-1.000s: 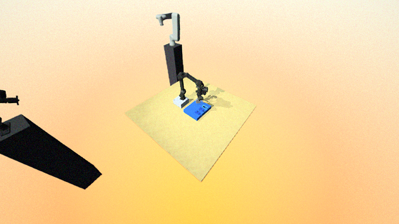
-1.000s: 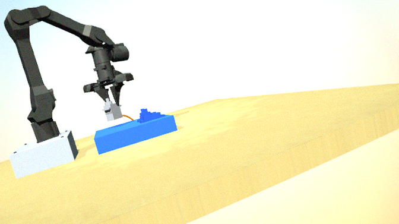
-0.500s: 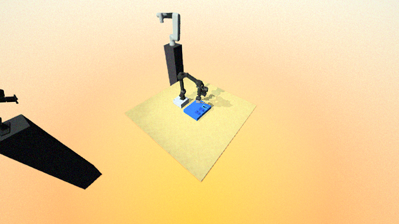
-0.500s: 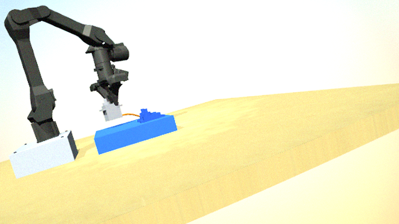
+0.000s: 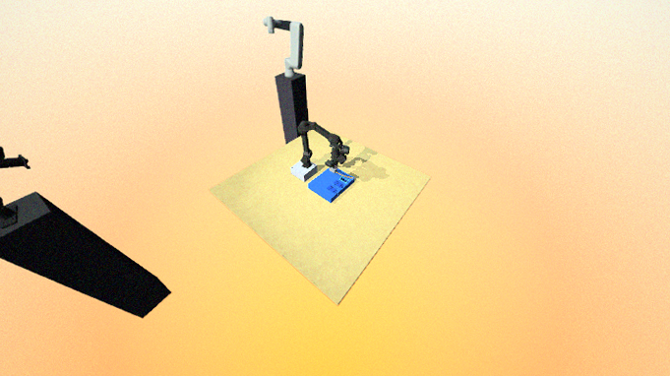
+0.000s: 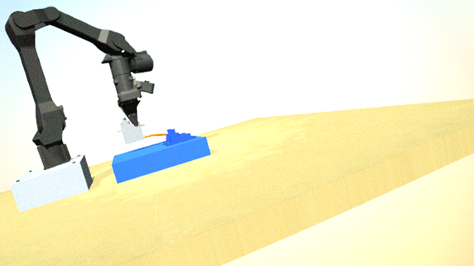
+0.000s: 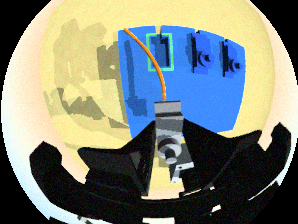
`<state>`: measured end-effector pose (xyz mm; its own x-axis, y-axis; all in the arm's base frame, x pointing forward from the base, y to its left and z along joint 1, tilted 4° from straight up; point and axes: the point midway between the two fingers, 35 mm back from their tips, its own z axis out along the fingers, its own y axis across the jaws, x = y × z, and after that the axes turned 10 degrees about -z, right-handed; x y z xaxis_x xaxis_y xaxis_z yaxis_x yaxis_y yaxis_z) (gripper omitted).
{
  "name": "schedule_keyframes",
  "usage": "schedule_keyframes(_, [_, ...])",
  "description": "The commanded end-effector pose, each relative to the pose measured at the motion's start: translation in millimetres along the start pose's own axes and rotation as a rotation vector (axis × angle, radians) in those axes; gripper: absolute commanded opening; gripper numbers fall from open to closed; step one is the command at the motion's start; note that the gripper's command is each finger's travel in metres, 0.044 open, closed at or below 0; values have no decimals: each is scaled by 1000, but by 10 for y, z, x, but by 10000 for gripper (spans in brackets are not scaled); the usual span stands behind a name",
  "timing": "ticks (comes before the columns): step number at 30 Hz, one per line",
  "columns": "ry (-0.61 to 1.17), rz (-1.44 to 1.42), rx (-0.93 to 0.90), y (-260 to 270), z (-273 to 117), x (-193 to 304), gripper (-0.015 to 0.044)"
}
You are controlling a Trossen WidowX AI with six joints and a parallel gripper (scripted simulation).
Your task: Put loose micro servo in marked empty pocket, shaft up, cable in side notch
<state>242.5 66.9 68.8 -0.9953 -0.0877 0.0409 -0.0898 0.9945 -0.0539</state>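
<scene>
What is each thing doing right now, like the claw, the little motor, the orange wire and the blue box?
Gripper: shut on the servo, pointing down.
Servo: held in the air, above the deck's near end, not in any pocket.
Cable: hanging loose, curving from the servo over the deck.
Marked pocket: empty.
Deck: flat on the table, two other pockets filled.
Arm: bent over the deck.

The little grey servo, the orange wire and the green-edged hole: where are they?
Little grey micro servo (image 6: 131,133): exterior view, its side.
Thin orange wire (image 7: 158,66): wrist view, mid-length.
Green-edged pocket (image 7: 160,51): wrist view, dark middle.
</scene>
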Motion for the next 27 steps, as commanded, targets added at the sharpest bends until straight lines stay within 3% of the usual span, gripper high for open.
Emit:
schedule_keyframes(1, [-8, 35, -3, 7, -17, -22, 0])
schedule_keyframes(27, [-14, 35, -2, -181, -38, -898, 0])
